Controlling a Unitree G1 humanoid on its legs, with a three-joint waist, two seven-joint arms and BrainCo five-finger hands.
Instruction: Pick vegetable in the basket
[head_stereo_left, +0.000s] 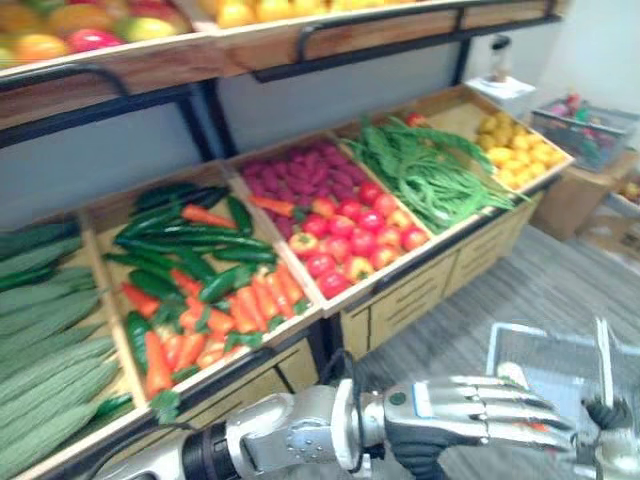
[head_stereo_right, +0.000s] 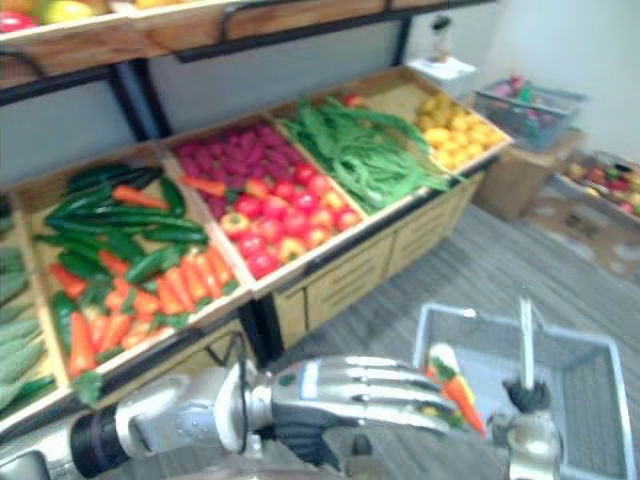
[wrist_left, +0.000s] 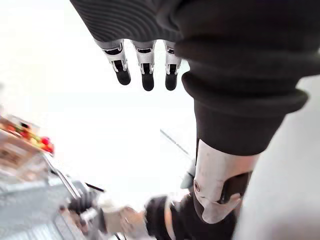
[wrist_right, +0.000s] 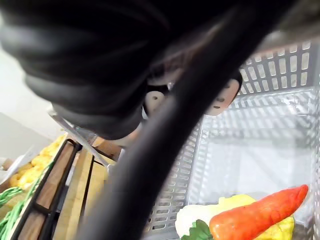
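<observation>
At the lower right of the frame, the right hand (head_stereo_right: 527, 412) is clenched round the upright handle (head_stereo_right: 524, 335) of the grey basket (head_stereo_right: 590, 400). It holds the basket close to the vegetable stand (head_stereo_left: 400, 295), likely to keep each drop short. The left hand (head_stereo_right: 350, 395) stretches flat over the basket's near rim, fingers straight and empty. The carrot (wrist_right: 255, 214) lies on the basket floor against a yellow piece (wrist_right: 235, 202), so this pick looks delivered.

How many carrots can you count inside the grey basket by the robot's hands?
1: the carrot lies in the basket on a pale yellow vegetable; the left hand may hide more.
</observation>
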